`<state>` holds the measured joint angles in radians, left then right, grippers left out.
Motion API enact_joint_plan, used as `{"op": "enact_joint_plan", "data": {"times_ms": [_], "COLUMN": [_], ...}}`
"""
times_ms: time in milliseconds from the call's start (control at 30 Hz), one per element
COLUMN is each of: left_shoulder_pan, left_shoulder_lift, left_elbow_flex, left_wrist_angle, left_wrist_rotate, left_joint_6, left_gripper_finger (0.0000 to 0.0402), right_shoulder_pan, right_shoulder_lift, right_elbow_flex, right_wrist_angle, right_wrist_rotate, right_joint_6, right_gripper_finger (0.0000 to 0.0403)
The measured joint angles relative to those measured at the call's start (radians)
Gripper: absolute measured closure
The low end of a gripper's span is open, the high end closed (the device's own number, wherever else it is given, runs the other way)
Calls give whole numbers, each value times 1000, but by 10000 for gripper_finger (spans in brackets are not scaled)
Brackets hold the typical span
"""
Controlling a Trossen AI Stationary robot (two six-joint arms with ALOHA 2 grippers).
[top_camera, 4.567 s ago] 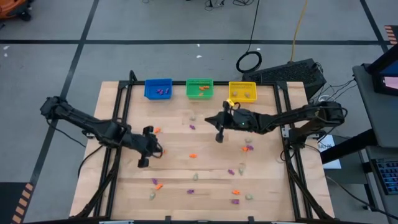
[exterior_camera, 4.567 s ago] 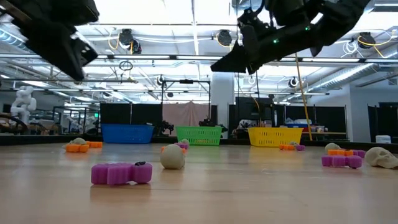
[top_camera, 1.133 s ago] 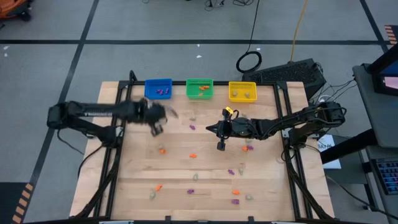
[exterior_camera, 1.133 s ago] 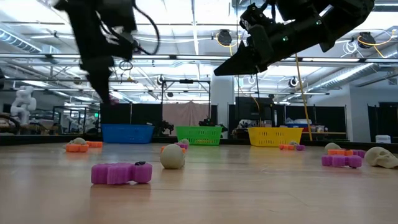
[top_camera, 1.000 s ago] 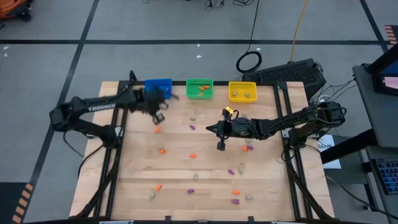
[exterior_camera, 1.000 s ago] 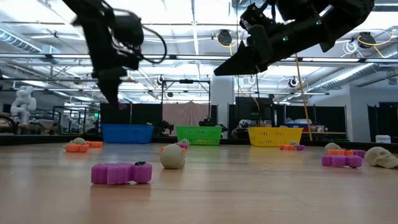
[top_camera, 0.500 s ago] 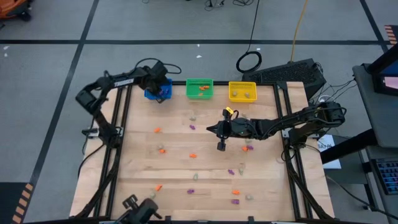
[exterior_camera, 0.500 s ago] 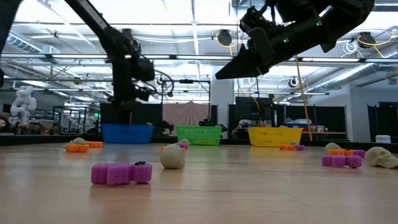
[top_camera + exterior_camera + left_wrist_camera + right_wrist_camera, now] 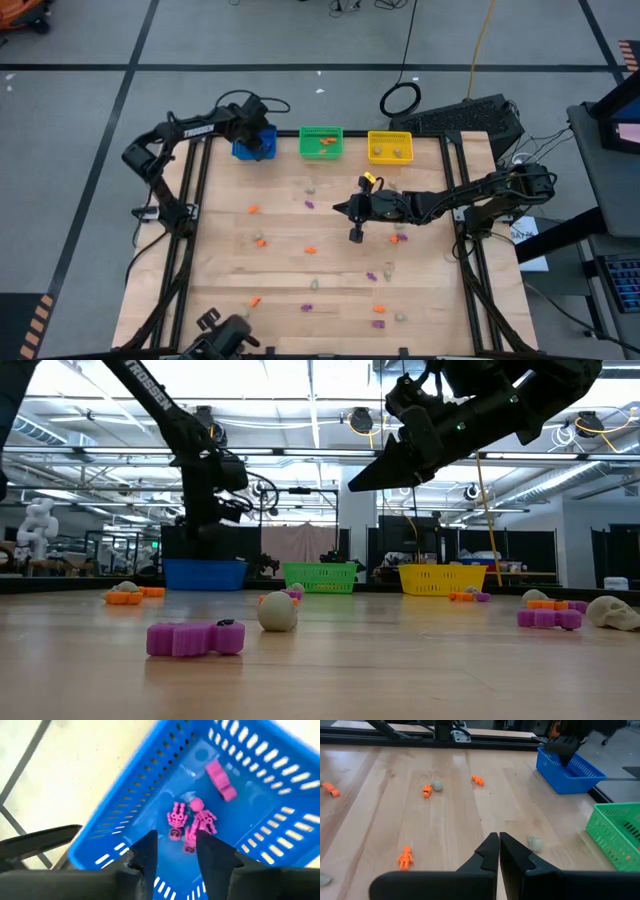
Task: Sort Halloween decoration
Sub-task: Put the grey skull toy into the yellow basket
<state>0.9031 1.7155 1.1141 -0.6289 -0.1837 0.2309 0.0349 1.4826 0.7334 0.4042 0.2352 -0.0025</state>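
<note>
Small purple, orange and pale trinkets of the Halloween decoration lie scattered on the wooden table, among them an orange one (image 9: 311, 250) and a purple one (image 9: 195, 638). Several purple ones (image 9: 192, 820) lie on the floor of the blue bin (image 9: 250, 148). My left gripper (image 9: 175, 852) hangs open above that bin, at the table's far left, with nothing between its fingers. My right gripper (image 9: 353, 234) is shut and empty. It hovers above the middle of the table, clear of the wood (image 9: 498, 845).
A green bin (image 9: 321, 142) and a yellow bin (image 9: 390, 147) stand next to the blue one along the far edge. A dark object (image 9: 225, 335) juts in at the near left edge. Black rails (image 9: 185, 230) run along both table sides.
My left gripper has travelled toward the table's far edge, from well in front of the blue bin to a place right above it. My right gripper has moved slightly down and toward the near edge.
</note>
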Motion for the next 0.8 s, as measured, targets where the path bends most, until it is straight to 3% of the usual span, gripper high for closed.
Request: {"op": "enact_joint_plan", "data": {"times_ms": [200,467,633,800], "left_shoulder_pan": [-7,-101,-214,-327], "left_shoulder_lift": [-106,-355,-526,-680], "left_elbow_flex": [-86,-346,-523,-674], "left_wrist_angle": [104,408,604,754], "left_wrist_rotate": [95,179,199,202], "left_joint_6": [-63,-137,-190,-248], "left_gripper_finger": [275,307,317,318], "right_shoulder_pan": [0,-60,-113,-154], "right_shoulder_lift": [0,66,188,314], "right_elbow_flex": [0,11,106,256], "right_wrist_angle": [0,35,26,-88], "right_wrist_rotate": [0,-19,-79,-82], "right_joint_6": [68,115,109,72], "right_gripper_finger": [400,371,347,297]}}
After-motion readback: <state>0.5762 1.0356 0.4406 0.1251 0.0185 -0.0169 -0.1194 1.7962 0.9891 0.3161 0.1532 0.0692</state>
